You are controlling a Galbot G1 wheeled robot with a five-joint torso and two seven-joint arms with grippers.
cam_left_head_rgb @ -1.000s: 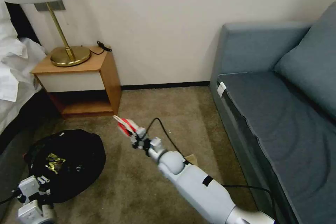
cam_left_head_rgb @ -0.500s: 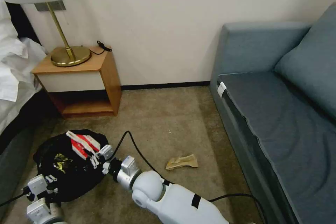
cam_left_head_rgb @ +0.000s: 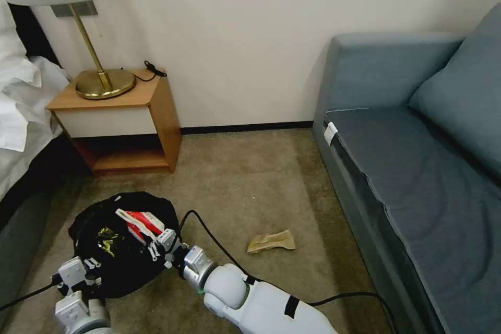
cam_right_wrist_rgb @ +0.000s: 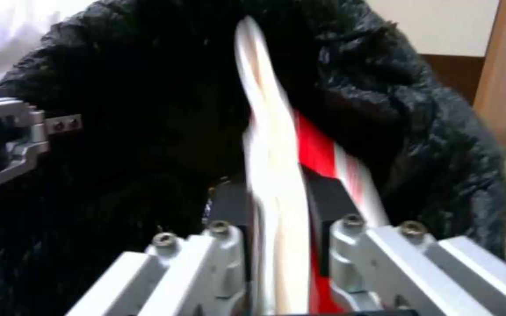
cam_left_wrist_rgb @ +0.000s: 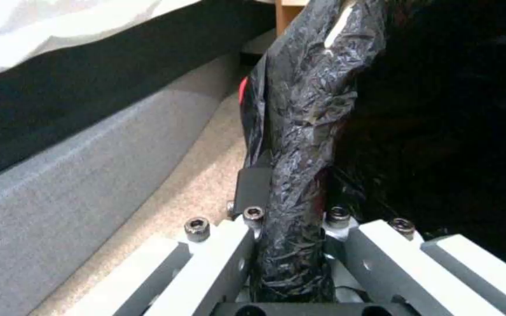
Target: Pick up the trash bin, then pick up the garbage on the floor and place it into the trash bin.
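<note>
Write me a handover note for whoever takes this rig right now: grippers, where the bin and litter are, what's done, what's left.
Left gripper: shut on the rim of the trash bin, holding it near the bed.
Right gripper: opening on the red-white packet, over the bin's mouth, letting it go.
Done: yellow-black wrapper lies inside the bin.
Left: drop the packet; fetch the tan crumpled paper from the carpet beside the sofa.

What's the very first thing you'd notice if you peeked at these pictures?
The right gripper is letting go of a crumpled red-and-white packet right over the low round bin lined with a crinkly black bag, near the wooden nightstand. The left gripper is clamped on the bin's near rim, and a tan crumpled paper lies on the brown carpet beside the blue-grey sofa.
</note>
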